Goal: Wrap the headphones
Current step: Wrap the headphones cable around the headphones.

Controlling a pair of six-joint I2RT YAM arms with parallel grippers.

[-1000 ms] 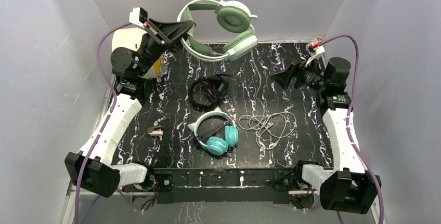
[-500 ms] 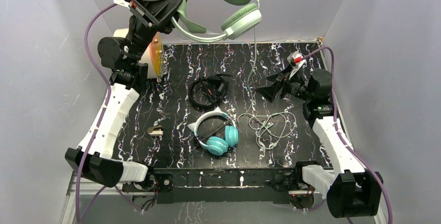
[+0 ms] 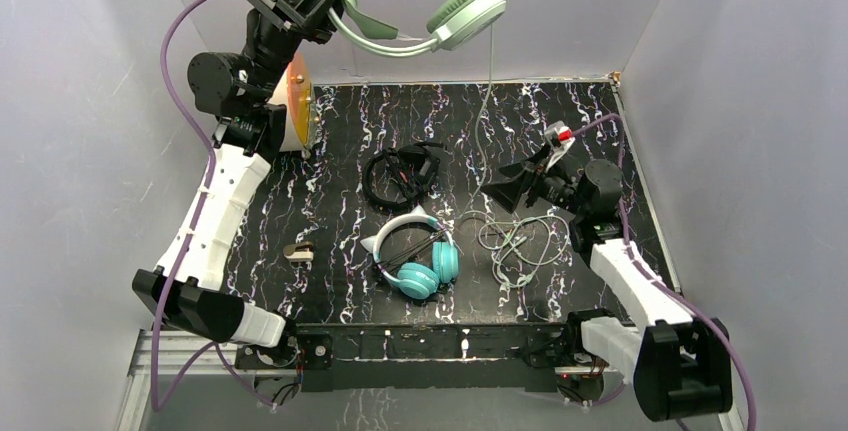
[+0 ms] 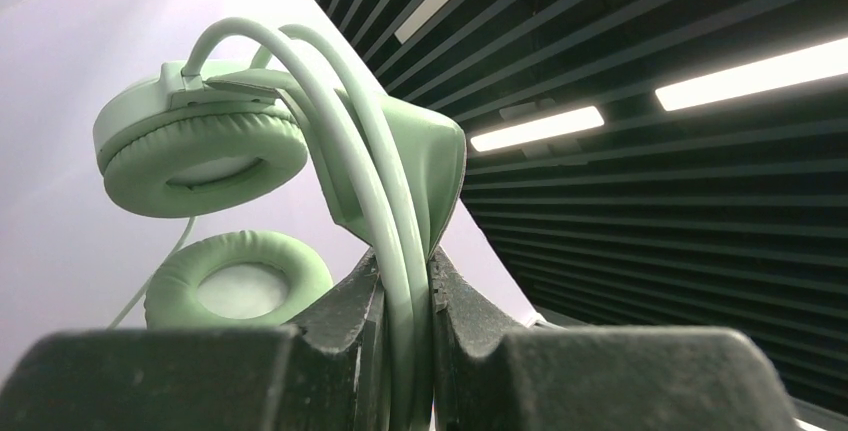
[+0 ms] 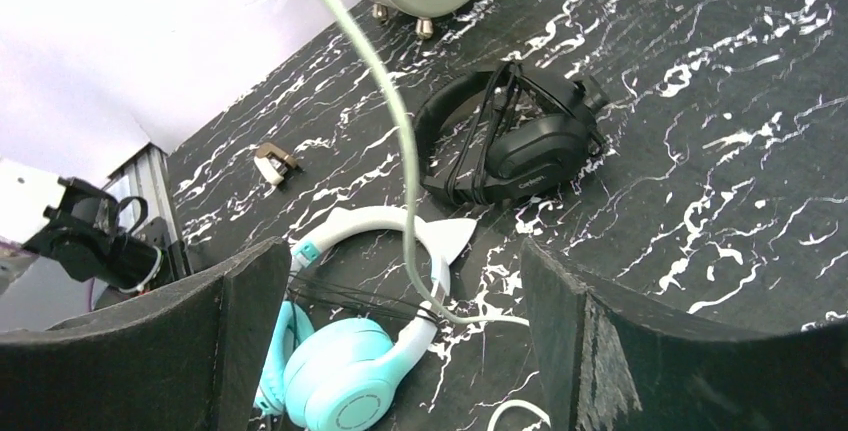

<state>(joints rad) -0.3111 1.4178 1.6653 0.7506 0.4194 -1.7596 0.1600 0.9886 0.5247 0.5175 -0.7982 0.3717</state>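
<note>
Three corded headsets on and above a black, white-veined table top (image 3: 600, 131), with two arms at work.

Nearest the arm bases the teal over-ear headset with a white cat-ear band (image 3: 415, 256) lies flat on the table; just to its right a loose coil of pale cable (image 3: 520, 241) rests on the surface; to its left, well apart, sits a small metal clip (image 3: 298, 251); the right gripper (image 5: 405, 251) hovers low by the coil, jaws spread wide, a strand of the pale cable running down between them and touching neither; beyond lies the all-black headset (image 3: 402, 173), dark cord strung across its band; at the far left corner stands a pale rounded object with an orange face (image 3: 298, 111); farthest and highest, the left gripper (image 4: 405, 271) is clamped tight on the band of the pale sage-green headset (image 3: 440, 1), which hangs in the air above the table's far edge, its cable dropping to the coil.
</note>
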